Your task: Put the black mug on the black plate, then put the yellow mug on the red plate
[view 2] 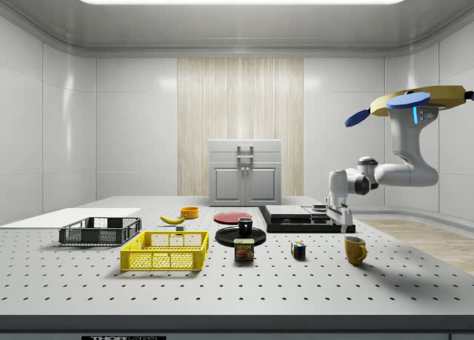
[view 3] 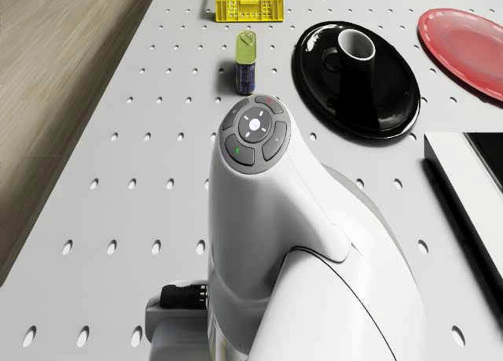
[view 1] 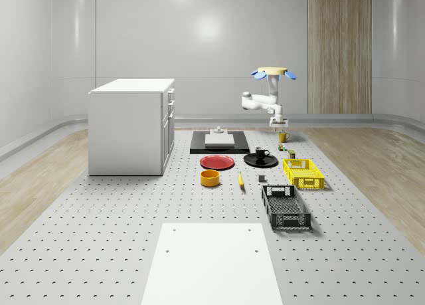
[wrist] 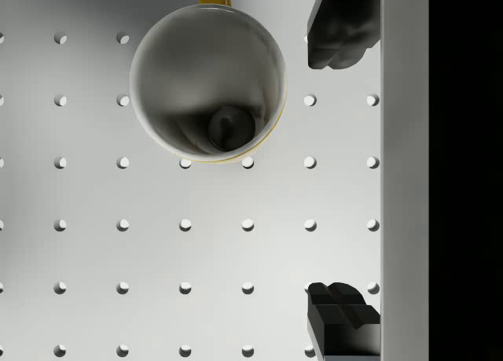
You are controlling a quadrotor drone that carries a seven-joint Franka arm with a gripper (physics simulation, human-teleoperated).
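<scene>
Perforated white table (view 1: 119,238) | drone (view 1: 273,72) hovered beyond black plate (view 1: 260,161), black mug (view 1: 261,153) already on it | claw (view 1: 278,125) spread, empty, just above upright yellow mug (wrist: 208,82), offset beside it | likely aligning before grasp | red plate (view 1: 217,162) bare

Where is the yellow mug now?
The yellow mug stands on the table at the side view's right, just below the open gripper, apart from the red plate.

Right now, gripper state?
Gripper: open, holding nothing, above the table beside the yellow mug; drone hovers overhead.
</scene>
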